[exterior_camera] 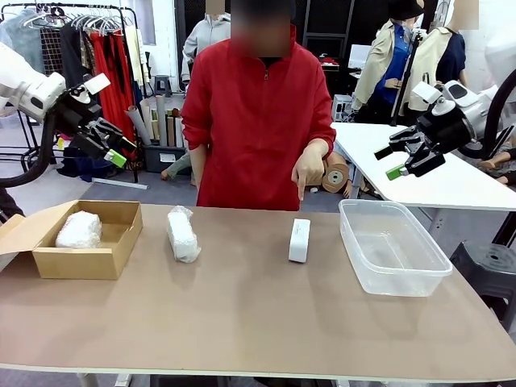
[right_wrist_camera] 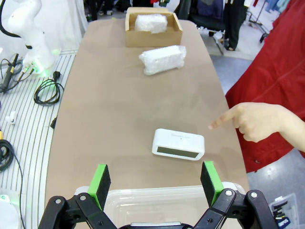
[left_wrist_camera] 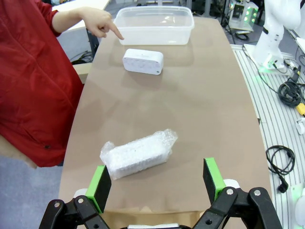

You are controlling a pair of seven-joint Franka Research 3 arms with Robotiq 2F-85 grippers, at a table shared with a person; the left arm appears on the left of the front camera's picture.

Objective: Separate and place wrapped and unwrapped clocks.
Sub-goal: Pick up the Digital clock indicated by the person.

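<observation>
The left tool (left_wrist_camera: 157, 180) and right tool (right_wrist_camera: 155, 180) gape empty (person's hand (exterior_camera: 308, 171) points at the bare clock (exterior_camera: 299, 240)); reaching now could strike that hand.

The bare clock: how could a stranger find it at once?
Find the clear plastic tub at the table's right end. Just left of it, below the person's pointing hand, is the bare clock. It is smooth, while the wrapped clock further left is crinkly.
</observation>
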